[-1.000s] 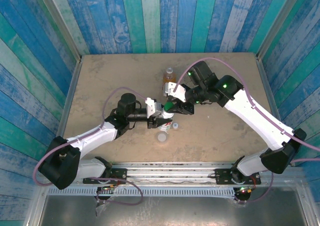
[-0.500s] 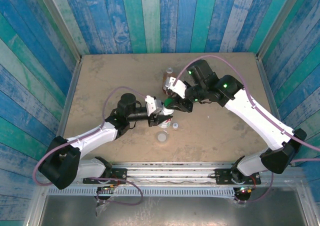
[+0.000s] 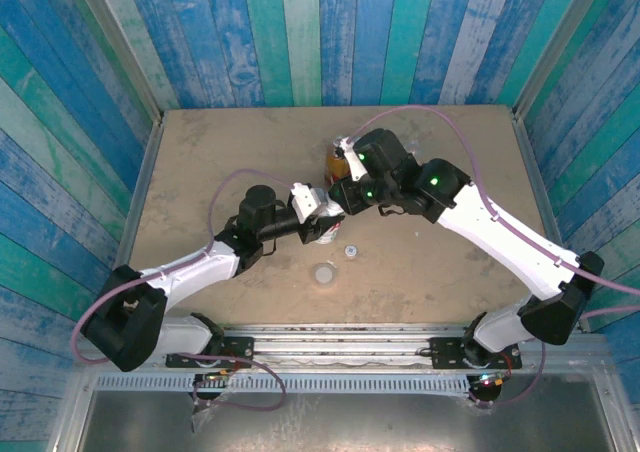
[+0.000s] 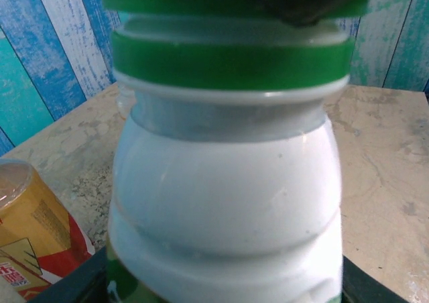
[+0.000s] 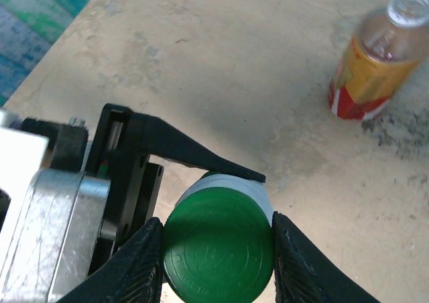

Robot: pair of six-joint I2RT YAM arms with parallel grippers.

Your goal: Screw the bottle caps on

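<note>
The left gripper (image 3: 318, 222) clamps the white bottle (image 4: 228, 202); the right gripper (image 5: 218, 256) pinches the dark green cap (image 5: 216, 239) over its neck.

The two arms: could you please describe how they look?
The left arm and right arm have white shells, black joints and mauve cables. Green lights glow on the right one. The right end effector has black ribbed fingers.

Bright even light, soft shadows, near white bottle (image 4: 228, 182) blurred
</note>
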